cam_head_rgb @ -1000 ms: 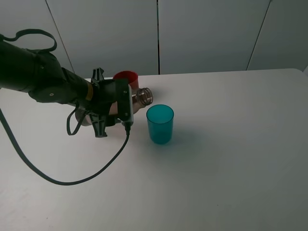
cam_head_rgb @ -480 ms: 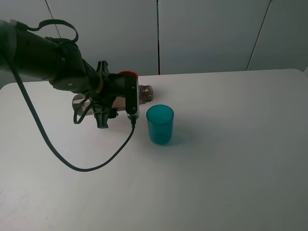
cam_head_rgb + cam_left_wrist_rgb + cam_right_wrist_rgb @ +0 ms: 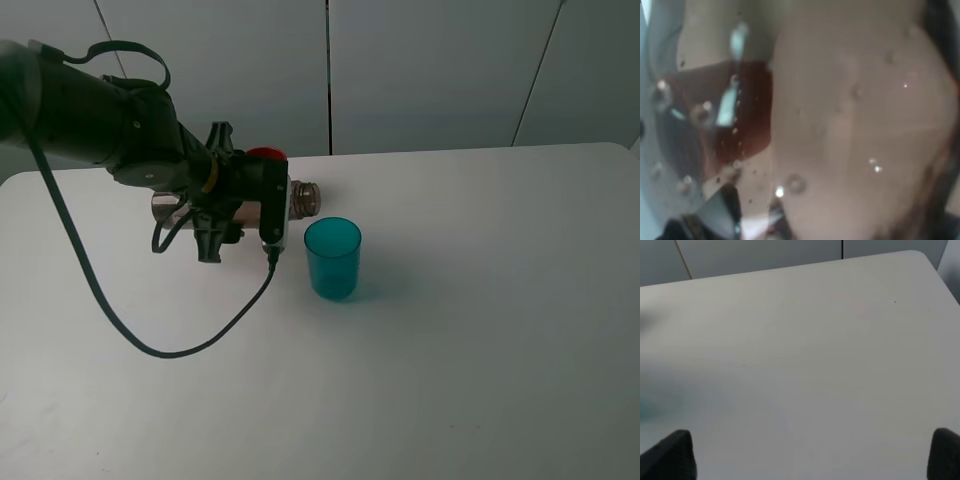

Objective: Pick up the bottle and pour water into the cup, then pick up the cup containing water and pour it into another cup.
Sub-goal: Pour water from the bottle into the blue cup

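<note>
My left arm (image 3: 95, 125) bulky matte black, yellow band (image 3: 209, 178) near wrist, thin black cable (image 3: 160, 353) hanging loose; right end effector (image 3: 812, 455) fingertips (image 3: 670, 452) dark, rounded.

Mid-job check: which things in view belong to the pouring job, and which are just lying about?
Job:
bottle, lying sideways in the left gripper
teal cup
red cup, mostly hidden behind that gripper

Not the job:
table
black cable hanging from the left gripper
</note>
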